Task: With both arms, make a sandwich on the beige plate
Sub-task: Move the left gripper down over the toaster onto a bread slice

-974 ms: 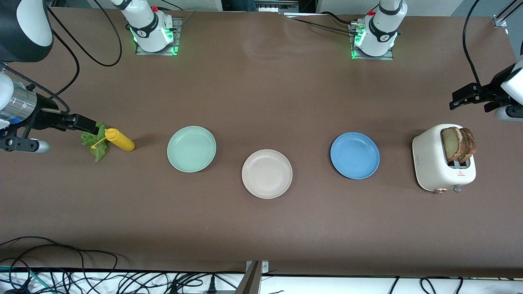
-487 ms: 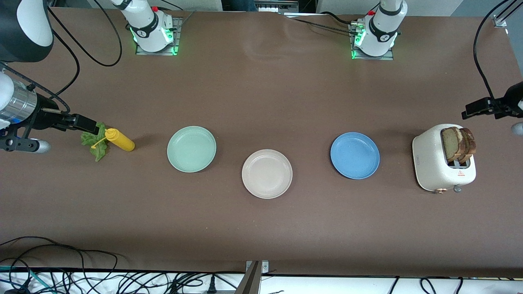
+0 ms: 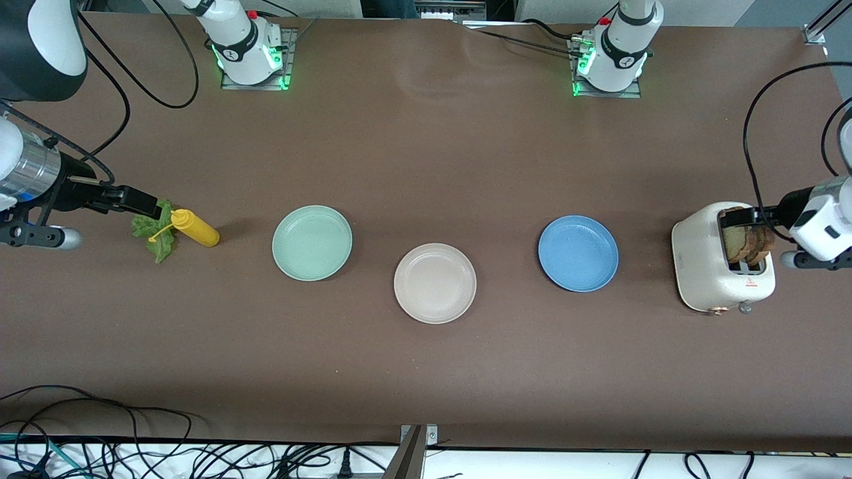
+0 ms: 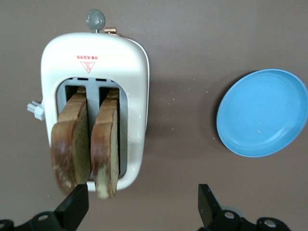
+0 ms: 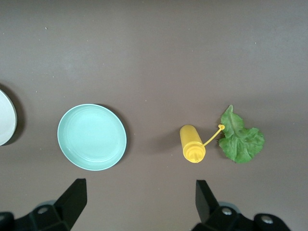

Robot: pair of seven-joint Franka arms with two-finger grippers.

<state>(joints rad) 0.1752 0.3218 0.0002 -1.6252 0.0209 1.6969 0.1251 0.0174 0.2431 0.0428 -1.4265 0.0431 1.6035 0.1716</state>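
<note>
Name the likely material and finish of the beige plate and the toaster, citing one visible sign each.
Beige plate: probably matte plastic or wheat-fibre composite; even pale colour, soft sheen, no glaze glare.
Toaster: apparently glossy white plastic or enamelled shell; smooth rounded corners with faint highlights.

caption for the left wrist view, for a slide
Open left gripper above white toaster holding two bread slices; blue plate beside it.

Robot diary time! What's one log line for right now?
left gripper: open, over toaster | bread: in toaster | right gripper: open, over lettuce | beige plate: bare
</note>
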